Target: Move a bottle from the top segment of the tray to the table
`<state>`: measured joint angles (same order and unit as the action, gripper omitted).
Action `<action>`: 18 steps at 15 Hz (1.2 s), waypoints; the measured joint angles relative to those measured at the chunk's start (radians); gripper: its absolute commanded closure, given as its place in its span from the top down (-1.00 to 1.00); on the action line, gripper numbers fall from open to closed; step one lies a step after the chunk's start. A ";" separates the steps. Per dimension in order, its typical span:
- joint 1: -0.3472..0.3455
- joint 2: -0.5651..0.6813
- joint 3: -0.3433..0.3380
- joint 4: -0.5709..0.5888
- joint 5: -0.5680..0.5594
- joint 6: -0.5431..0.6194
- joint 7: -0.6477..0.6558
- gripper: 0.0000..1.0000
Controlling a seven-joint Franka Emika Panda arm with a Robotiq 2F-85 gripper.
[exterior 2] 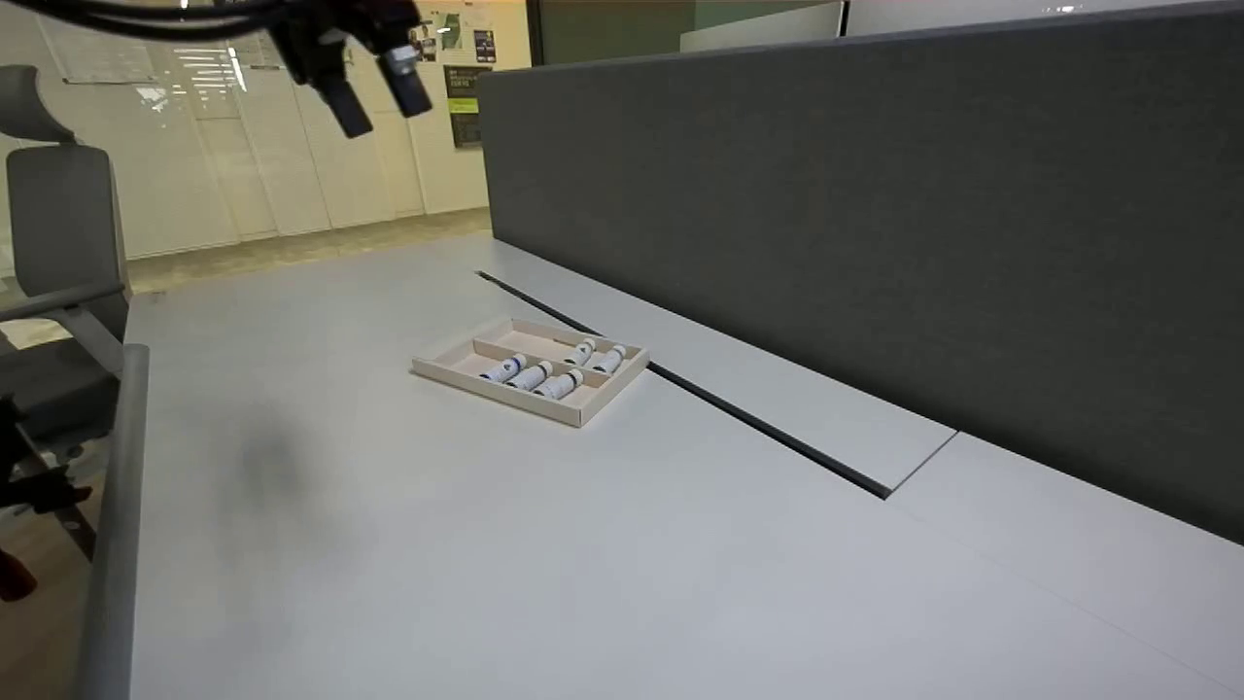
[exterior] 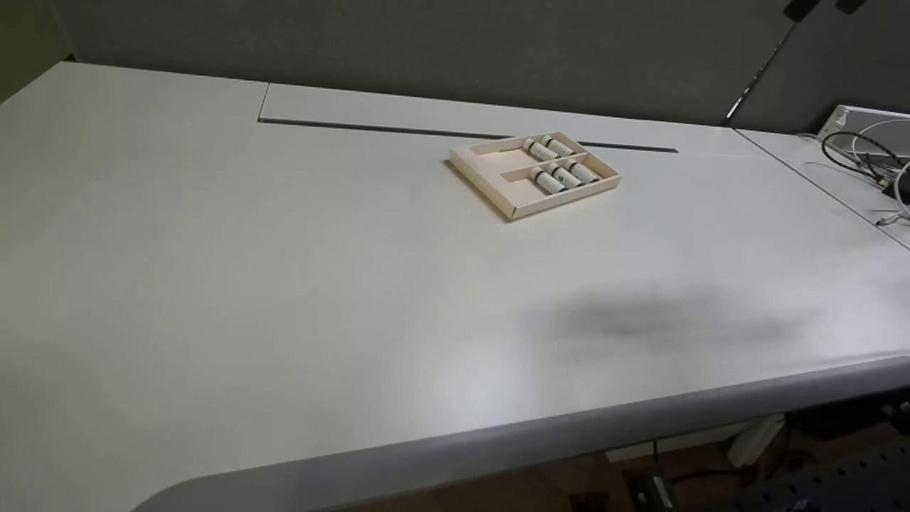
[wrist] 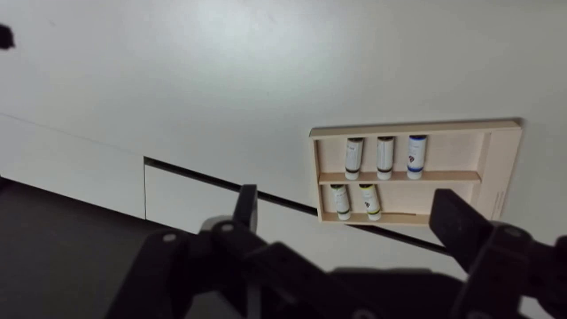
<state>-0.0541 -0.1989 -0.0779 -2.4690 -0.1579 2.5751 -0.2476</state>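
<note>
While poised above broad white desk (exterior 2: pixel 632 564), holds black two-fingered pincer (exterior 2: pixel 387 117) spread, well apart from five white cylindrical bottles (wrist: pixel 385 157) in flat beige wooden tray (wrist: pixel 500 168).

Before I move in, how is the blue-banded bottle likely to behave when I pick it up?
The blue-banded bottle looks small and slim, so it is probably light. Its rounded sides could well let it roll if set down lying. One end seems to rest on the divider of the tray, so an off-center squeeze might make it pivot.
</note>
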 measured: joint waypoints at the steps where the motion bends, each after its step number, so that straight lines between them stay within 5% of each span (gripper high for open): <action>1: 0.004 0.061 -0.004 0.057 0.028 0.010 -0.028 1.00; 7: 0.011 0.379 0.024 0.418 0.185 -0.040 -0.134 1.00; 12: -0.001 0.575 0.061 0.700 0.233 -0.298 -0.109 1.00; 18: -0.001 0.617 0.061 0.760 0.233 -0.336 -0.090 1.00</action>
<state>-0.0548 0.4182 -0.0171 -1.7085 0.0752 2.2388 -0.3377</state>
